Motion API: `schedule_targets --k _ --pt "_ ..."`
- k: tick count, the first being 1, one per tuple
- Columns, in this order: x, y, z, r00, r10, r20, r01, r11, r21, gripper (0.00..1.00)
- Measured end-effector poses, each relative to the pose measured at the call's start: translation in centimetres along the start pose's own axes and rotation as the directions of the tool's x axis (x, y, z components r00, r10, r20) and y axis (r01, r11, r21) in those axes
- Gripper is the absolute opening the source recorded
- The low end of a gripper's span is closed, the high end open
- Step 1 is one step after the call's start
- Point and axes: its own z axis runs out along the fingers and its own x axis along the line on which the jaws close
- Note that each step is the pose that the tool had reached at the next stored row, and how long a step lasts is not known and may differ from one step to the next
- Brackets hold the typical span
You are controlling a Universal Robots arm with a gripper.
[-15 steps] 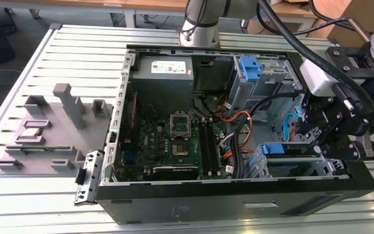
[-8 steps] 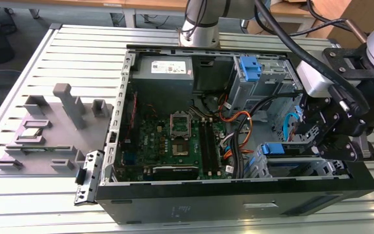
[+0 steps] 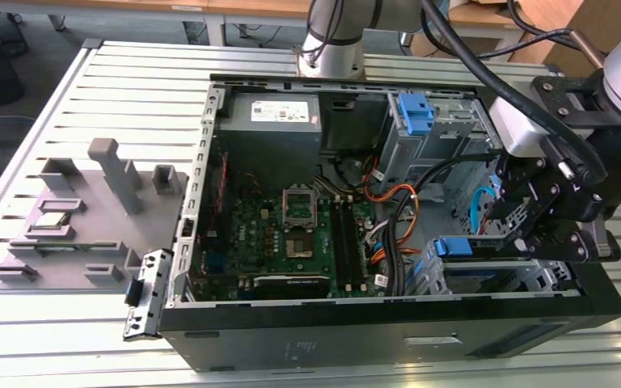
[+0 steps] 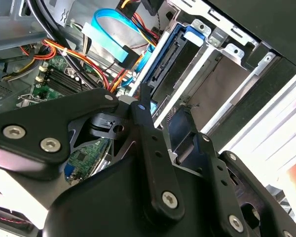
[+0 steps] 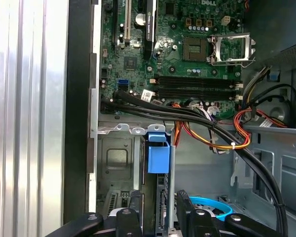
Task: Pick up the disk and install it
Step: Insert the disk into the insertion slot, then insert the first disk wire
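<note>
Disk slotted on edge in the drive cage
End effector straddles its outer end, can't tell if it's actually clamped. Keep it square to the cage or it'll jam, I reckon.

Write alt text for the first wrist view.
The disk, edge-on in its blue caddy, sits in the metal drive bay of an open computer case, with the gripper at its near end. Beyond lie the green motherboard and bundled cables.

Print on the power supply label cannot be made out.
</note>
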Motion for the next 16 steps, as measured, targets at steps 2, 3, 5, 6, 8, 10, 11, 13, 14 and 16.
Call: schedule_targets --k 2,3,5,6,8,10,11,13,14,16 --pt "0.0 -0.01 0.02 0.9998 0.018 0.0 -0.018 0.9998 0.0017 0.42" --pt "0.0 -0.01 0.03 0.9995 0.031 0.0 -0.031 0.9995 0.003 0.42" --pt "0.0 -0.01 0.04 0.9987 0.05 -0.0001 -0.05 0.9987 0.0047 0.42" --pt "0.0 -0.01 0.04 0.9987 0.051 -0.0001 -0.051 0.9987 0.0048 0.42" --pt "0.0 0.0 0.04 0.9986 0.052 0.0 -0.052 0.9986 0.0049 0.42" --pt "0.0 -0.01 0.04 0.9986 0.053 0.0 -0.053 0.9986 0.005 0.42" --pt "0.0 -0.01 0.04 0.9986 0.053 0.0 -0.053 0.9986 0.005 0.42" --pt "0.0 -0.01 0.04 0.9986 0.053 0.0001 -0.053 0.9986 0.005 0.42" --pt "-0.01 0.0 0.0 0.9986 0.053 0.0 -0.053 0.9986 0.005 0.42" --pt "-0.02 0.0 -0.11 0.9986 0.053 -0.0001 -0.053 0.9986 0.0042 0.42"
